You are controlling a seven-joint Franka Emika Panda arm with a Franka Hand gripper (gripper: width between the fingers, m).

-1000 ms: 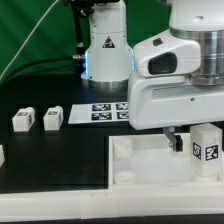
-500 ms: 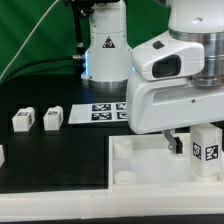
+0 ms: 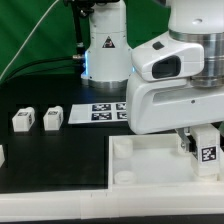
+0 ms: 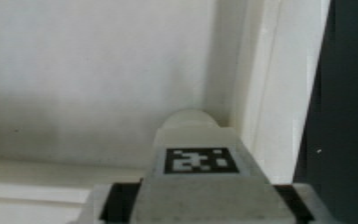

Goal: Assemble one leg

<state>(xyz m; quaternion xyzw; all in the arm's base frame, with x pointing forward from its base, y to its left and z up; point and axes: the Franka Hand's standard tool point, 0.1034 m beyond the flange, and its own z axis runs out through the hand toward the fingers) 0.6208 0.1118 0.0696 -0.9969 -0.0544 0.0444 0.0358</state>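
- You'll see the arm (image 3: 185, 60) is cased in smooth, rounded white shells, with a dark grey oval cap (image 3: 164, 66) on its side.
- Its base (image 3: 100, 62) is white, with a small black triangle mark (image 3: 108, 45) and a blue glow (image 3: 85, 66).
- The fingers (image 3: 184, 143) are grey metal with black pads.

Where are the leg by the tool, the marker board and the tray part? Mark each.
leg (image 3: 209, 150), exterior view, on its tagged side face.
marker board (image 3: 80, 113), exterior view, on its bare end.
tray part (image 3: 150, 168), exterior view, on its bare floor.
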